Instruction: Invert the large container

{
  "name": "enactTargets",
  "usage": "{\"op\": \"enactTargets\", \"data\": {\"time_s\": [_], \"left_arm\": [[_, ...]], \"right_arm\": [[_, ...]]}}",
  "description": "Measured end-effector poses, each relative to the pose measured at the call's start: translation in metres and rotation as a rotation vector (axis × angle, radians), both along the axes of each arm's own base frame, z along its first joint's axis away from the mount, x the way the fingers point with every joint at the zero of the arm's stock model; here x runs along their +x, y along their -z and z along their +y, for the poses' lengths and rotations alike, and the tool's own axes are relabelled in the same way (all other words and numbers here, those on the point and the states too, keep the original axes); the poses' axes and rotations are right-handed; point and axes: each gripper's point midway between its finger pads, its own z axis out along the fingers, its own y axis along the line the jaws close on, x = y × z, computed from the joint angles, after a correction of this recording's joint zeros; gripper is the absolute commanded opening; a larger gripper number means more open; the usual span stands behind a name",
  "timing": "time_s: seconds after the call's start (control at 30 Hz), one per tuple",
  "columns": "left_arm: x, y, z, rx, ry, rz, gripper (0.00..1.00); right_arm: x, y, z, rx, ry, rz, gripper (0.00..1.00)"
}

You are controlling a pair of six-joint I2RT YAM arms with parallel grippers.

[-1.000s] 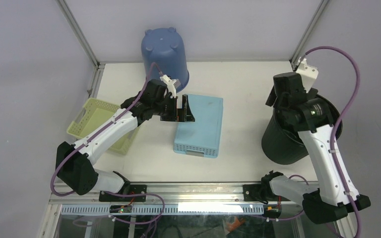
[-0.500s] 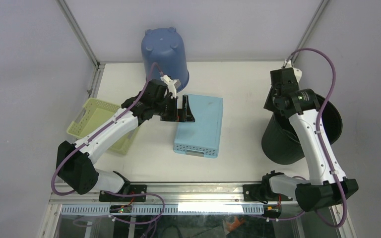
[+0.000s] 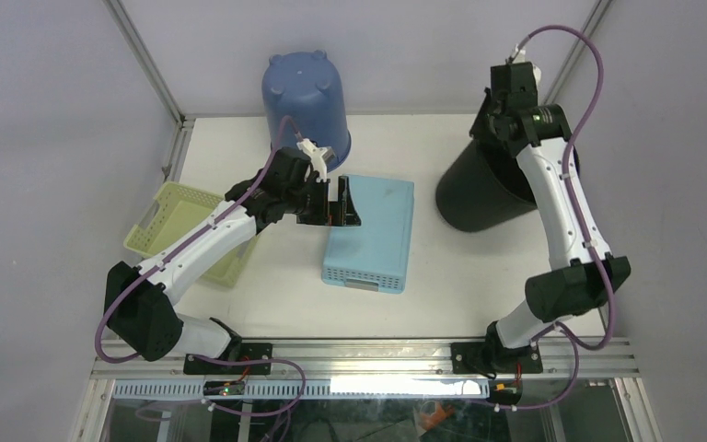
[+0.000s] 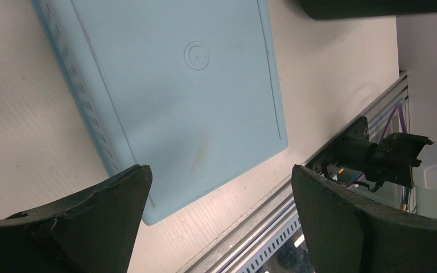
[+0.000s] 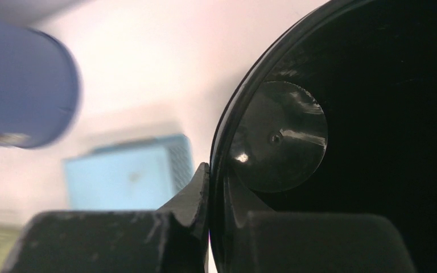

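The large black container (image 3: pixel 474 193) is being held off the table (image 3: pixel 442 295) by the right hand (image 5: pixel 211 182), whose fingers are being pressed together on the rim, one inside the wall and one outside. In the right wrist view the round floor of the container is being seen straight past the fingers, so the opening is facing the hand. From above, the body is being carried on a slant, its closed end pointing down and away from the hand. The turn is judged to be partly made: the container is lifted and tipped, but it is not yet inverted or set down on its mouth.

The left hand (image 4: pixel 219 170) is being kept spread wide, gripping nothing, just above a light-blue box (image 3: pixel 373 239).

One black container, one light-blue box, one blue bucket (image 3: pixel 304 101) standing mouth down beyond the left hand, and one yellow-green basket (image 3: pixel 179 226) behind that hand are being counted.
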Motion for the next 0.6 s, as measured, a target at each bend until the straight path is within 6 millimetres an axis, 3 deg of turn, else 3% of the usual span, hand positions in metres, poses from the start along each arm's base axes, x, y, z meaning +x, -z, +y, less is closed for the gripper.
{"op": "enactTargets", "data": {"time_s": [0.17, 0.33, 0.47, 0.6], "left_arm": [[0.001, -0.002, 0.002, 0.006, -0.011, -0.011, 0.99], [0.0, -0.009, 0.006, 0.003, -0.024, -0.033, 0.99], [0.0, -0.013, 0.007, 0.001, -0.029, -0.043, 0.99], [0.0, -0.012, 0.008, 0.003, -0.029, -0.04, 0.99]], "right_arm": [[0.069, -0.023, 0.033, 0.167, 0.002, -0.181, 0.0], [0.106, -0.029, 0.05, 0.312, 0.042, -0.313, 0.0], [0.113, -0.027, 0.053, 0.4, 0.077, -0.392, 0.0], [0.082, -0.013, 0.042, 0.459, 0.123, -0.429, 0.0]]}}
